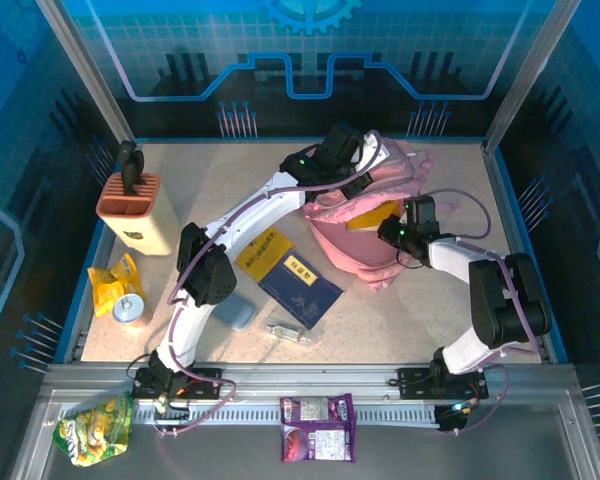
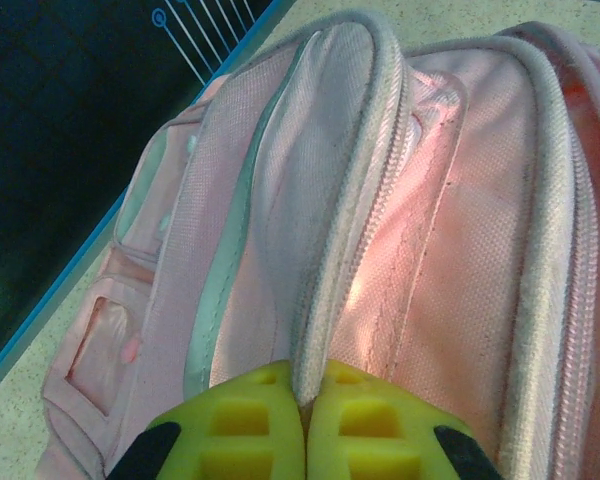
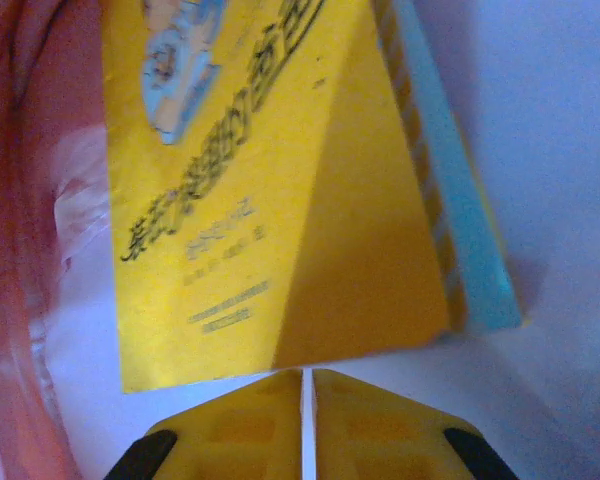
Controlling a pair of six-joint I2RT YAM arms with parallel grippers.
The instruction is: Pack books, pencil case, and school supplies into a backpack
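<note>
The pink backpack (image 1: 365, 250) lies at the back right of the table. My left gripper (image 1: 363, 190) is shut on its zipper rim (image 2: 325, 290), pinching the fabric edge between the fingers (image 2: 240, 430). My right gripper (image 1: 392, 232) reaches into the opening, slightly open just below the lower edge of a yellow book (image 3: 280, 200) against the pale lining (image 3: 560, 150). On the table lie a second yellow book (image 1: 263, 250), the navy book (image 1: 300, 287), the grey-blue pencil case (image 1: 235, 310) and the small clear silvery item (image 1: 288, 332).
A beige, orange-topped block (image 1: 135, 210) stands at the left. A yellow foil snack bag (image 1: 113, 285) and a can (image 1: 128, 308) lie near it. A green bag (image 1: 95, 428) and purple snack packets (image 1: 318, 428) rest on the front rail.
</note>
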